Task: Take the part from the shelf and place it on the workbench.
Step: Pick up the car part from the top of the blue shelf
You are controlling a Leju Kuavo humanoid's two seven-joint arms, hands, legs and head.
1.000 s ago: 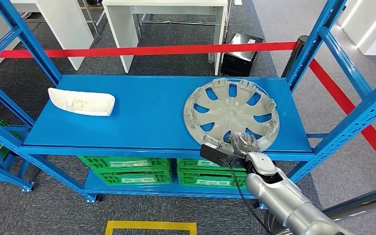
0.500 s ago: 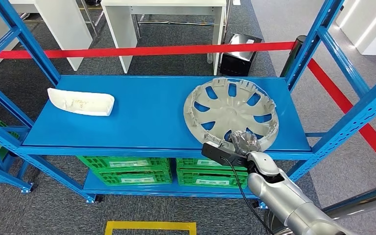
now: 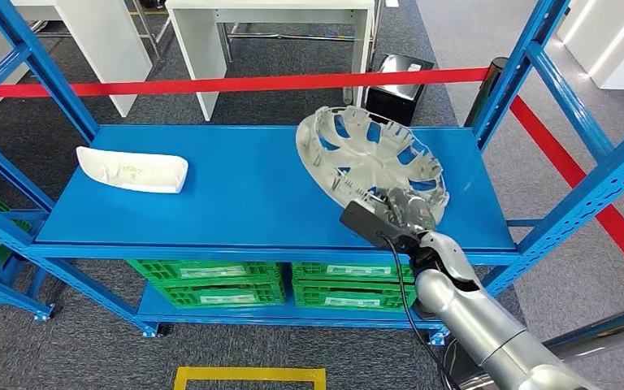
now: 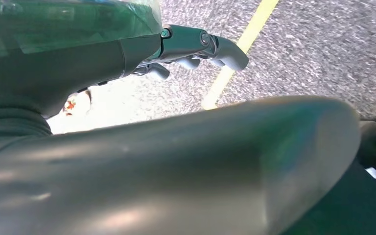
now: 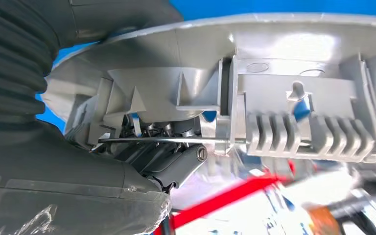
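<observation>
The grey wheel cover is tilted up on edge over the right part of the blue shelf, its ribbed back facing me. My right hand grips its near rim from the shelf's front. In the right wrist view the dark fingers hook under the cover's rim beside its clips. A white curved part lies flat at the shelf's left end. My left hand hangs over the carpet with loosely bent fingers and nothing in it.
Blue uprights frame the shelf on both sides. Green crates sit on the lower level. Behind the shelf run a red tape, white tables and a black box. A yellow floor mark lies in front.
The wheel cover lay flat on the shelf; now my right hand has raised its near rim, and it stands tilted and shifted toward the back.
</observation>
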